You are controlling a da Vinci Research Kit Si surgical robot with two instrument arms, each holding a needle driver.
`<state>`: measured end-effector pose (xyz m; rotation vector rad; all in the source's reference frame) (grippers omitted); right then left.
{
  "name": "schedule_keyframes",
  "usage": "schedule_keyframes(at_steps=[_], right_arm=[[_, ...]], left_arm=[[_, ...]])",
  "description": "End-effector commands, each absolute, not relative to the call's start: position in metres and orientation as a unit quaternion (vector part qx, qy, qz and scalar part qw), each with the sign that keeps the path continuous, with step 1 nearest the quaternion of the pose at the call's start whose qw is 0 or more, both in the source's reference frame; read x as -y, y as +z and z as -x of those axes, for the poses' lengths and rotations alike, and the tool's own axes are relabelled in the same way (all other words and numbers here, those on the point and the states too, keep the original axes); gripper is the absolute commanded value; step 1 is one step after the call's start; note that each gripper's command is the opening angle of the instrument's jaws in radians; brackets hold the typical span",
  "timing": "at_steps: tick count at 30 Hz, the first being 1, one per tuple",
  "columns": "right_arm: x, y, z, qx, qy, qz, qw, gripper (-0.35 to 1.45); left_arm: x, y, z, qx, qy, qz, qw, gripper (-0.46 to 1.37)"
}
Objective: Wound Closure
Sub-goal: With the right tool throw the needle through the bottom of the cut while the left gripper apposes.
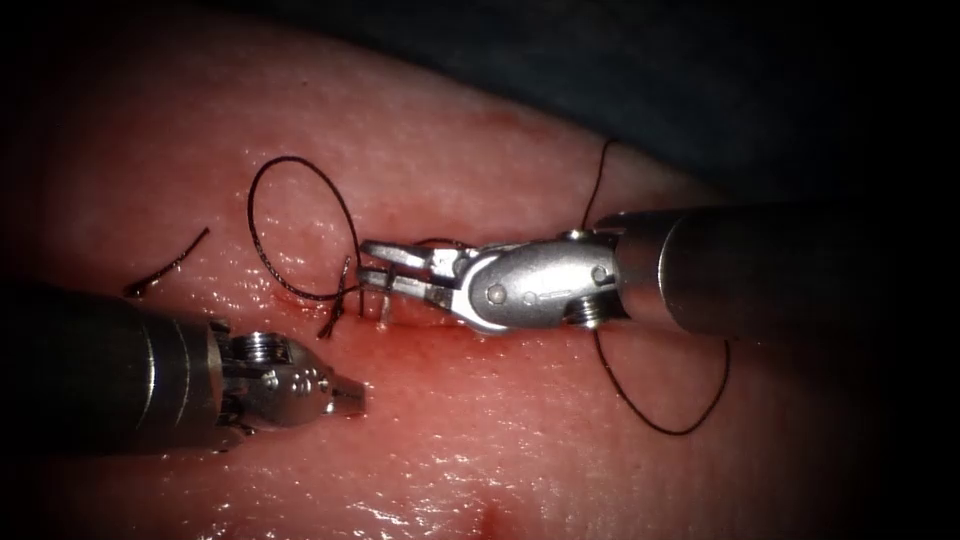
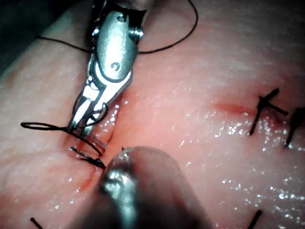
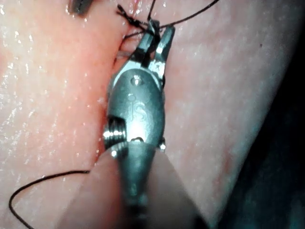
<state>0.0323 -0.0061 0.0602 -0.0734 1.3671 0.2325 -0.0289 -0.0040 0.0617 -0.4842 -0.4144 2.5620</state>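
Observation:
My right tool (image 1: 364, 263) reaches in from the right and lies along the cut (image 1: 405, 312) in the tissue (image 1: 480, 440). Its jaws are open and straddle the dark thread just beside a knot (image 1: 345, 292). The same tool (image 2: 76, 125) stands over the thread, which crosses at its open tips (image 3: 161, 27). From the knot a thread loop (image 1: 290, 215) arcs up and left, and short tails (image 1: 330, 325) hang below. My left tool (image 1: 350, 398) rests on the near side of the cut, lower left, shut and holding nothing.
A loose cut piece of thread (image 1: 165, 268) lies on the tissue at the left. More thread (image 1: 665, 425) curves out under the right shaft. Finished stitches (image 2: 267, 109) with cut ends sit further along the cut. Red fluid (image 1: 440, 335) wets the wound.

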Motion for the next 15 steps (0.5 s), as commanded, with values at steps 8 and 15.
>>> schedule_keyframes(at_steps=[8,15], right_arm=[[0.0058,0.0604,-0.0322,-0.630,0.149,-0.005,0.762,-0.35],[0.0048,0.0607,-0.0320,-0.622,0.185,-0.023,0.761,-0.35]], left_arm=[[0.0041,0.0623,0.0288,0.150,0.941,0.178,0.247,-0.35],[0.0045,0.0628,0.0288,0.150,0.941,0.177,0.246,-0.35]])
